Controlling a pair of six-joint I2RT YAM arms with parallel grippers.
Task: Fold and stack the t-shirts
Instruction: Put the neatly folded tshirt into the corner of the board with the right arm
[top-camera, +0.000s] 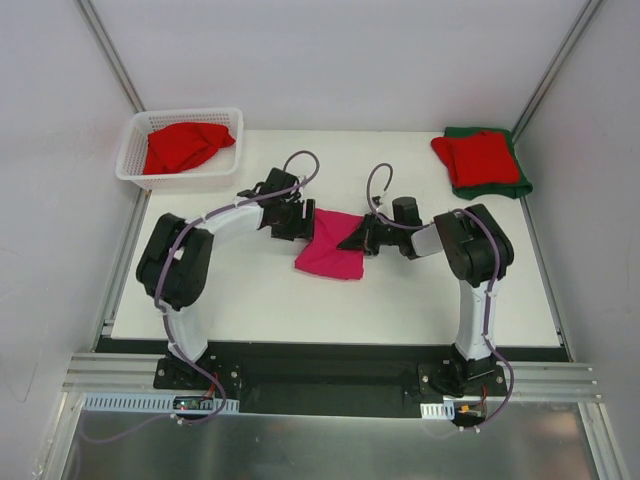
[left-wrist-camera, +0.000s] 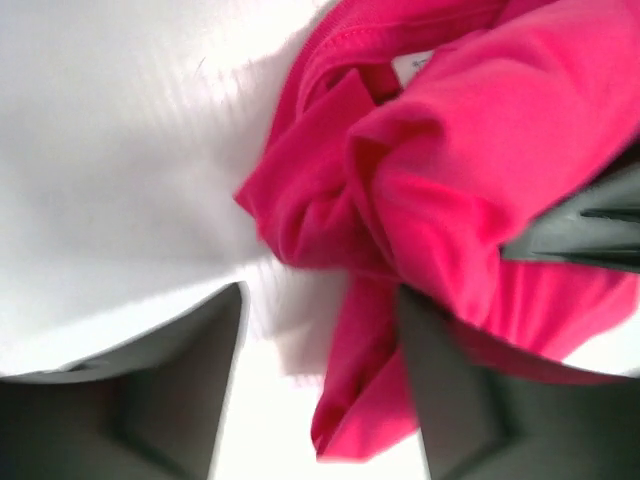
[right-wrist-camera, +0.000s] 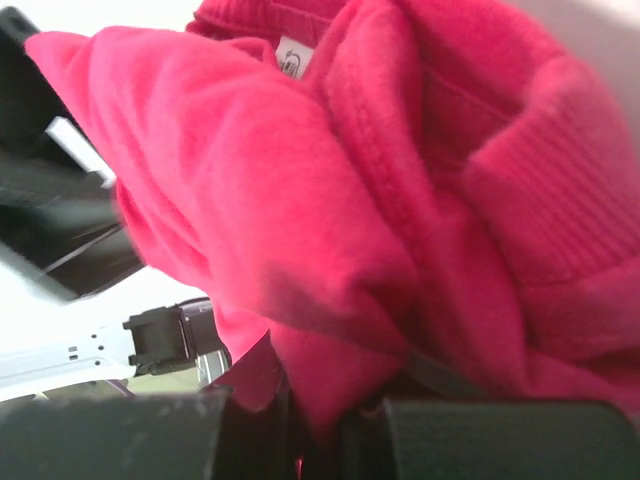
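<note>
From above, the left gripper (top-camera: 303, 225) and right gripper (top-camera: 355, 238) are at opposite sides of the magenta t-shirt (top-camera: 330, 260). It lies bunched on the table (top-camera: 400, 300), trailing from both sets of fingers toward the arm bases. Far off to the left gripper's outer side, a red t-shirt (top-camera: 180, 148) waits in the white basket (top-camera: 135, 172). Well beyond the right gripper, a folded red shirt (top-camera: 478, 156) sits on a dark green one (top-camera: 492, 188). In the left wrist view the left gripper (left-wrist-camera: 320, 320) stands spread. Bare table shows between its fingers (left-wrist-camera: 150, 400), and the crumpled magenta t-shirt (left-wrist-camera: 450, 200) lies ahead and against one finger, not clamped. In the right wrist view the right gripper (right-wrist-camera: 300, 425) is pressed together on a fold of the magenta t-shirt (right-wrist-camera: 350, 200), whose bulk rises just ahead of the fingertips with the neck label (right-wrist-camera: 290, 55) showing. The step in hand looks like folding this shirt, with the right side gripping it alone. The next move probably calls for the left jaws to close on a matching edge so both arms can lift and lay the cloth flat.
</note>
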